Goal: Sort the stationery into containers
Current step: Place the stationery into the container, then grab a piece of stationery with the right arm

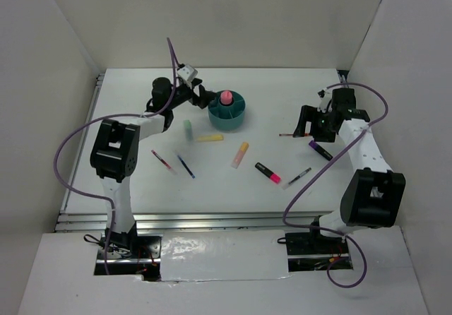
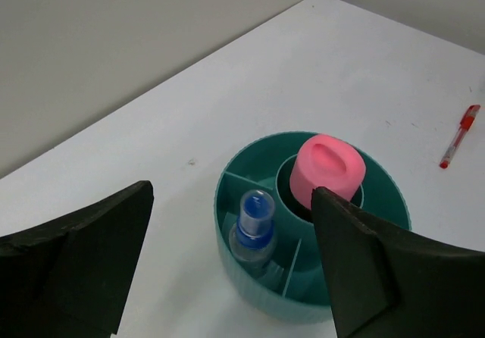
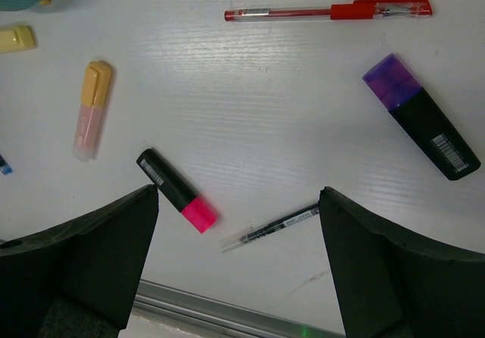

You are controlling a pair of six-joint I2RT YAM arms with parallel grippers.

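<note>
Teal organizer (image 1: 227, 114) (image 2: 254, 291): round plastic with a ribbed low wall, split into compartments around a central cup; it stands far back on the white desk (image 1: 282, 89).
Pink piece (image 2: 327, 170): rounded and matte, upright in the central cup, rising above the rim.
Bottle (image 2: 254, 228): clear body with a blue cap, upright in an outer compartment.
Left fingers (image 2: 83, 262): black matte wedges spread wide and holding nothing, just beside the organizer.
Right fingers (image 3: 83, 262): spread wide and empty, over the loose items.
Right side, lying flat: red gel pen (image 3: 327, 10), purple-capped black highlighter (image 3: 420, 116), pink-tipped black highlighter (image 3: 176, 190), thin clear-barrelled black pen (image 3: 269, 227).
Middle and left, lying flat: orange-capped marker (image 3: 92, 109), yellow marker (image 1: 210, 138), green marker (image 1: 188, 129), blue pen (image 1: 186, 165), thin red pen (image 1: 162, 161).
</note>
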